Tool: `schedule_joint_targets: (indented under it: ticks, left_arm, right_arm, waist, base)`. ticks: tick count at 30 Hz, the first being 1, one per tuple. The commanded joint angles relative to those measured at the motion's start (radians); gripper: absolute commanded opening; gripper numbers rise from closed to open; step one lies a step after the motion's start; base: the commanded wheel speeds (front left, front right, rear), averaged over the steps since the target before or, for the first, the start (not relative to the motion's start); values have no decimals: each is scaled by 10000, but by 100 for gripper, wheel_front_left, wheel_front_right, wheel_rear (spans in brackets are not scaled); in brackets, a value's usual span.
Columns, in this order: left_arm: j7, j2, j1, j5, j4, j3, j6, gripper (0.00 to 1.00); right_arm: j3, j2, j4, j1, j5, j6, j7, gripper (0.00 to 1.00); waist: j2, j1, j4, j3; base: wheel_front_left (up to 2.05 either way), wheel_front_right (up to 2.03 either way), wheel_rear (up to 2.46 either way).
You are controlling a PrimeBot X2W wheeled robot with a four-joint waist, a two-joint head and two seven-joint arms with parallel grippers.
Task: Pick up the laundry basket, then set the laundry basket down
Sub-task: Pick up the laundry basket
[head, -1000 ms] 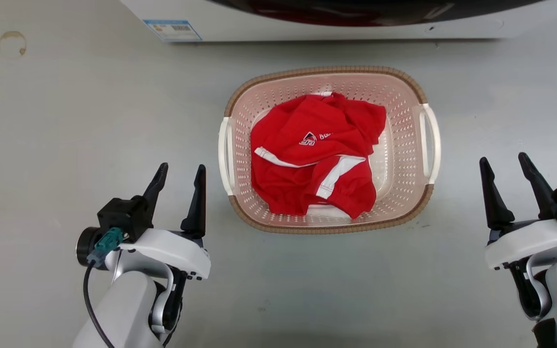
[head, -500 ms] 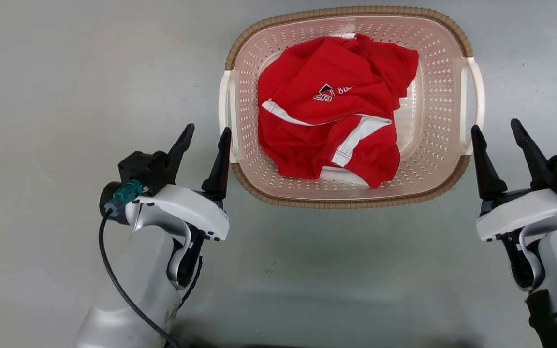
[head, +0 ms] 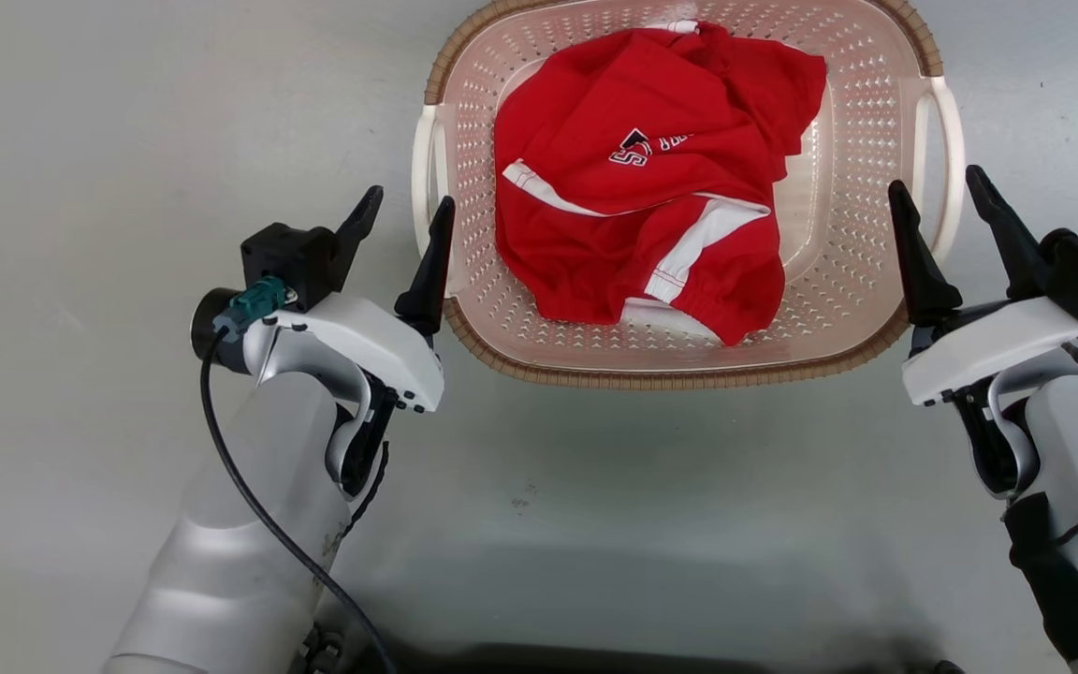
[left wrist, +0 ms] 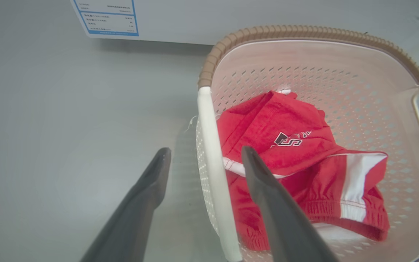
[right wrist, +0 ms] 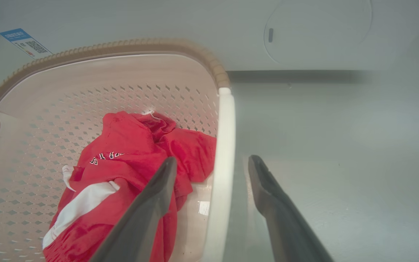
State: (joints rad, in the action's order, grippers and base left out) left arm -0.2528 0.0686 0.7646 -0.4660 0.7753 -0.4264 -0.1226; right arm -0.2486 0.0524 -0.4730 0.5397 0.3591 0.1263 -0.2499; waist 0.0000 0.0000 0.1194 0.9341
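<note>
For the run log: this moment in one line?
left gripper: open, astride left handle | right gripper: open, astride right handle | laundry basket: on floor, red garment inside

A crumpled red garment (head: 642, 178) lies bunched in folds. A white stripe (head: 703, 245) crosses its near half, a black-and-white printed logo (head: 631, 150) sits close to its middle, and a gathered hem runs along its near edge. Around the garment spreads a smooth, faintly glossy pale grey floor (head: 127, 140), with a small dark scuff (head: 522, 496) on the near side of the garment. Beyond the garment stands a white appliance (left wrist: 231, 18), which casts a shadow on the floor under its lower edge. It bears a blue-bordered label (left wrist: 106, 16) to the garment's far left and a round panel (right wrist: 318, 31) with a small dark slot to its far right.
</note>
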Motion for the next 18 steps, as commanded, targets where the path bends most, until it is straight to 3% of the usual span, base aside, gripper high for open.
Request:
schedule_joint_targets:
  ticks: [1, 10, 18]
  left_arm:
    - [-88, 362, -59, -51, 18, 62, -75, 100]
    - [-89, 777, 670, -819, 793, -1023, -79, 100]
    - [-89, 796, 1271, -1420, 1532, -1823, -79, 100]
  right_arm:
    - [-244, -17, 46, -182, 135, 44, -117, 100]
    - [-790, -20, -644, 440, 512, 44, -118, 100]
    - [-1284, -21, -1192, 977, 896, 44, -118, 100]
  waist:
    - [0, 0, -31, 39]
    - [0, 0, -94, 246]
    - [0, 0, -133, 408]
  base:
    - [0, 0, 0]
    - [0, 0, 0]
    - [0, 0, 0]
